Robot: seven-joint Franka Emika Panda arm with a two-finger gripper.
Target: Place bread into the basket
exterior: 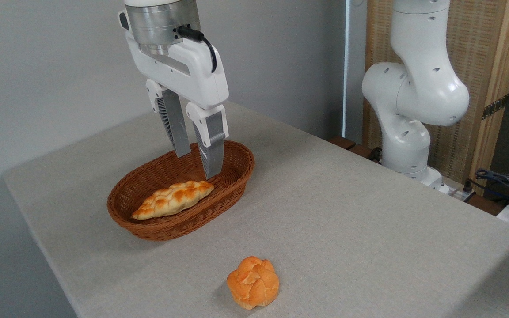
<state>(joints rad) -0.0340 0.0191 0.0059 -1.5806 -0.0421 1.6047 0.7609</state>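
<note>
The bread [253, 282], a small round golden-orange bun with a knotted top, lies on the grey table near the front edge. The oval brown wicker basket [241, 170] sits further back and to the left. Inside it lies a long pale-golden braided loaf [172, 199]. My gripper [197, 164] hangs over the basket's far end, high above the table and well clear of the loaf. Its two grey fingers [212, 145] point down, stand apart and hold nothing. The bun is well clear of the gripper, down and to the right.
The arm's white base [407, 145] stands at the table's back right edge, in front of a wooden screen. Cables and a power strip [502, 181] lie to the far right. The table's left edge runs close to the basket.
</note>
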